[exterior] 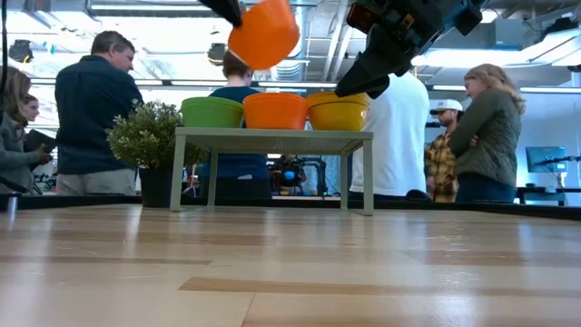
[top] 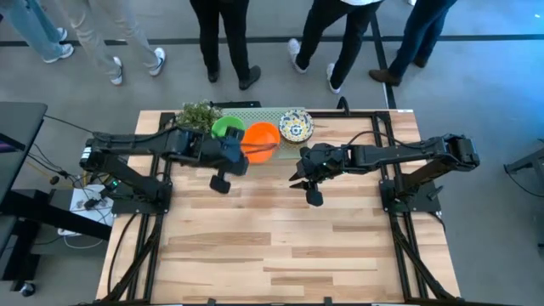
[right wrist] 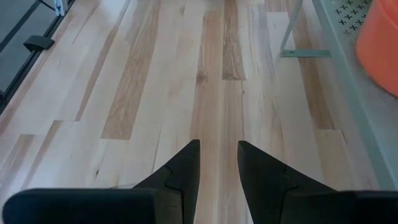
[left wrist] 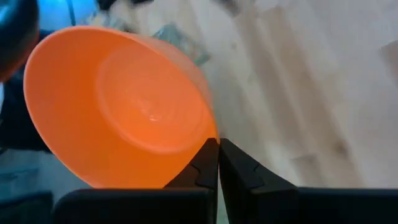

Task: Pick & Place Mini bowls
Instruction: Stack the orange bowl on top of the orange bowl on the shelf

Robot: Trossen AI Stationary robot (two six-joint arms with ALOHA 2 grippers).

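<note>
I have the left gripper (left wrist: 217,149) clenched on the rim of an orange bowl (exterior: 264,32), lifted and tilted above the stand (exterior: 272,141); I'd judge the step needs a level, slow carry so the thin rim doesn't slip. My right gripper (right wrist: 219,155) hangs released over bare wood table (top: 280,246) just in front of the stand. On the stand sit green (exterior: 211,111), orange (exterior: 275,110) and patterned (top: 296,126) bowls, a plant (exterior: 145,134) beside it; behind it, people stand.

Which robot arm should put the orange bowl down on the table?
Probably the left. The left gripper already pinches the orange bowl by its rim, lifted above the stand. The right gripper is open and empty.
</note>
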